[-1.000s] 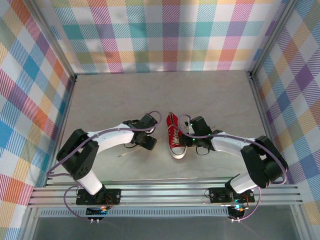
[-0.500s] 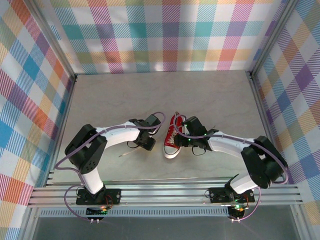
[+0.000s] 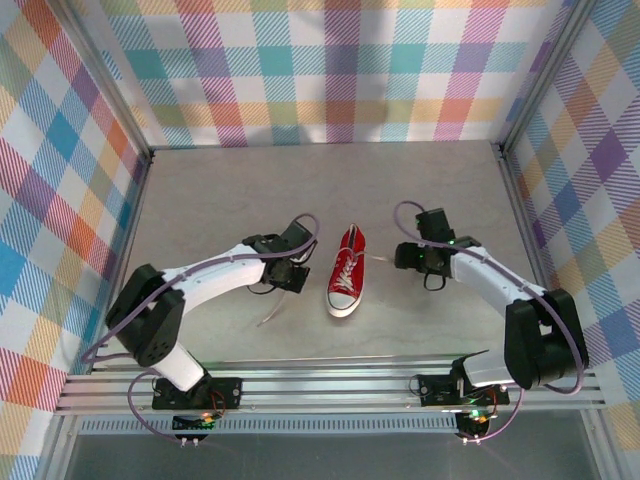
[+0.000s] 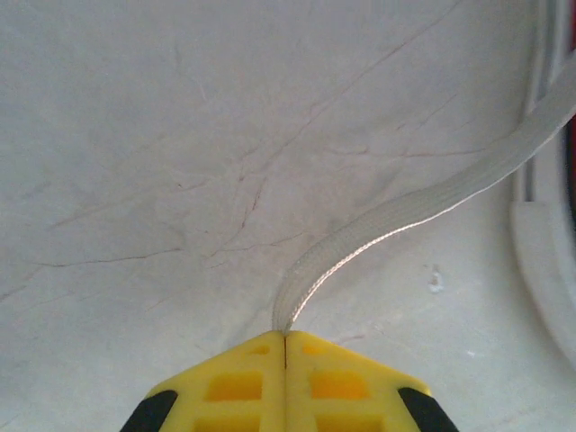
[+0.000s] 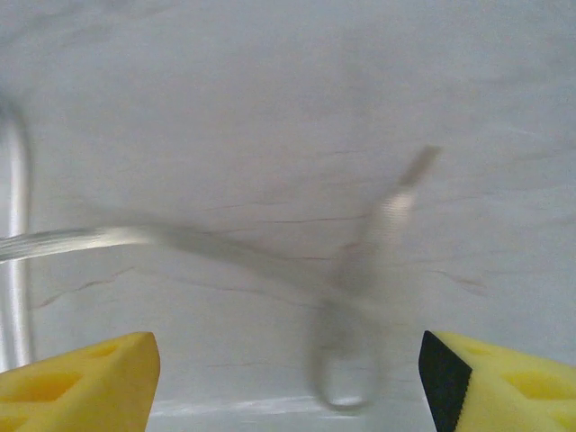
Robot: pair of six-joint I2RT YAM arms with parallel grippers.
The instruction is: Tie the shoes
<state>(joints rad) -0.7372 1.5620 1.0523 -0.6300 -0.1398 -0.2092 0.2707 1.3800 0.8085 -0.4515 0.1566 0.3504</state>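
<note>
While the shoe (image 3: 345,272) lay on the worktop (image 3: 250,190) between the two arms, its long axis ran near-to-far with a slight slant: white toe cap (image 3: 342,303) toward the arm bases, heel (image 3: 352,236) toward the back wall

Left pincer (image 3: 293,280) sat just beside the shoe's left flank. In the wrist view the left pincer (image 4: 286,340) was clamped tight on the left lace (image 4: 396,229), no gap between the fingers. The lace curved away up and to the right, toward the white sole edge (image 4: 540,270) at the frame's border. A loose end (image 3: 268,314) trailed toward the near edge

Right pincer (image 3: 407,257) stood off the shoe's right side, clearly apart from it, so the left arm was the nearer. From the wrist, the right pincer (image 5: 288,346) was spread wide and gripped nothing. The right lace (image 5: 180,238) ran in from the left and curled between the fingers without touching them. Blur was heavy; could not tell loop from free end

Judgement: the coming move turns on that right lace lying across the gap, roughly crosswise to the shoe. The right pincer would need to lower and close on it before both strands can be drawn against each other
</note>
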